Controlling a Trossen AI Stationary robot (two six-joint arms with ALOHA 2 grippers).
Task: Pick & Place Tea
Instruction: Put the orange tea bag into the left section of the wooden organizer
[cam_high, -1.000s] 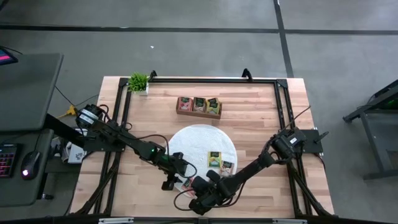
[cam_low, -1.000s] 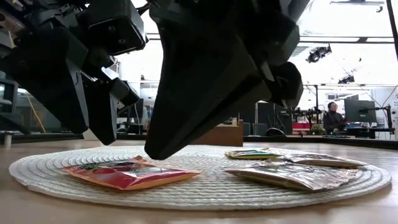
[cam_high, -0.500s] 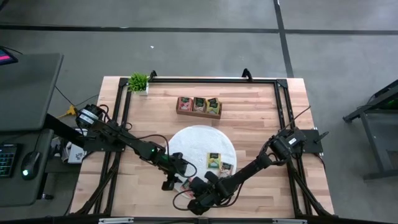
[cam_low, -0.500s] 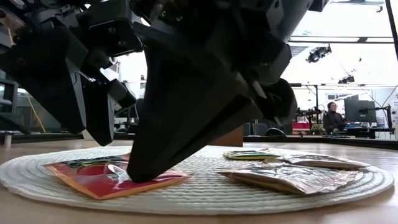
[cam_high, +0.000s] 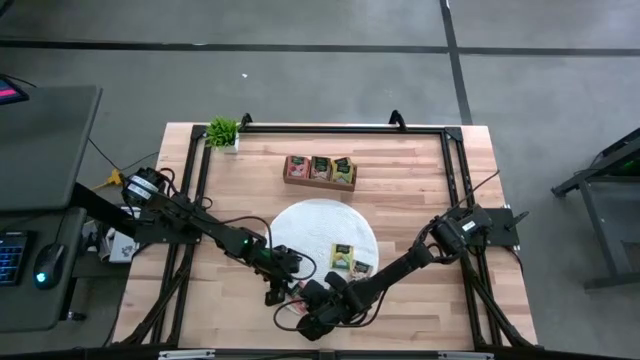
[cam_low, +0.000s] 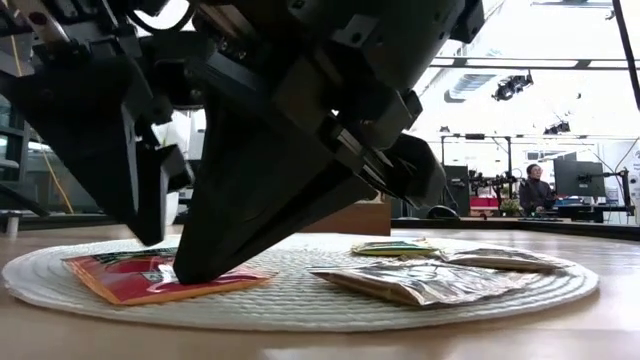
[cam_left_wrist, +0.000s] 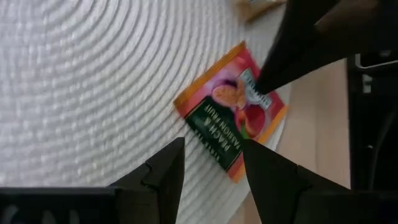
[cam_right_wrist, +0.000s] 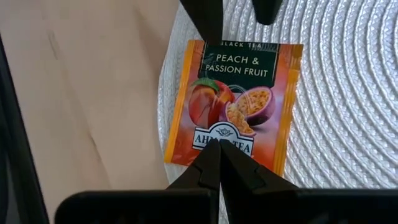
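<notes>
A red-orange tea packet (cam_right_wrist: 233, 102) lies flat on the near-left rim of the round white mat (cam_high: 322, 225); it also shows in the low view (cam_low: 120, 282). My right gripper (cam_right_wrist: 219, 148) is shut, with its tips on the packet. My left gripper (cam_left_wrist: 211, 165) is open and stands over the packet's opposite end, one finger (cam_right_wrist: 208, 22) at that edge. Three more packets (cam_high: 343, 258) (cam_high: 364, 268) lie on the mat's near-right part. The brown tray (cam_high: 320, 170) farther back holds several packets. My right gripper presses its shut fingertips (cam_low: 195, 270) down on the packet near its logo end (cam_right_wrist: 221, 134), slanting down from the table's near-right. The packet lies flat on the mat under them. My left gripper: I cannot tell whether its finger touches the packet's edge (cam_right_wrist: 214, 43).
A small potted plant (cam_high: 223, 132) stands at the far-left corner. A black frame (cam_high: 320, 128) runs around the table's edges. Bare wood shows between mat and tray. A person sits far off in the room (cam_low: 535, 190).
My right gripper has come down and toward the left, and its shut tips have landed on the red-orange packet. In the low view the packet and the mat have shifted a little to the left. My left gripper has kept its place, open.
</notes>
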